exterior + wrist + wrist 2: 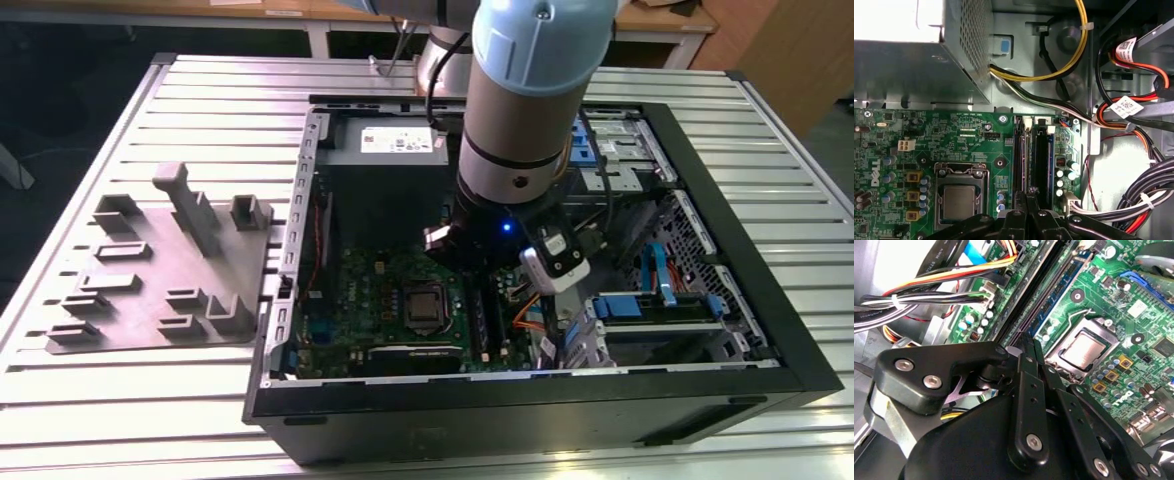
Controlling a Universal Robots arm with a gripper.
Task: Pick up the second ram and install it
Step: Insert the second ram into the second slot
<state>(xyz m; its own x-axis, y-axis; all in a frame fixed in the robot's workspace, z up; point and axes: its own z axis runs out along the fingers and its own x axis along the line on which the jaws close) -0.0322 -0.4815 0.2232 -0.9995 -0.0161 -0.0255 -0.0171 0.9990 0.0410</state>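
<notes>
item: gripper [1029, 342]. fingers pressed close together, low over the green board inside the open case, just beside the cpu socket [1084, 350]. you cannot tell whether they nip the top edge of a stick or only bear down on it.

item: second ram [1065, 287]. read as the narrow blue-green strip that starts right at the fingertips and runs alongside the cpu socket, on the side of it nearer the bundled cables [929, 290]. it lies in line with the memory slots, upright as far as you can judge. whether its far end is fully down is not clear.

item: grey moulded tray [160, 270]. out on the slatted table, well apart from the cpu socket, outside the case.

step in hand: by your reading the pick-up is done and the work stands at the install, stick at the slot.

requirement: seating calls for a straight push down with the stick square to the slot and its notch matched. watch that the fingers stay clear of the cables on the far side of the slots from the cpu socket.
</notes>
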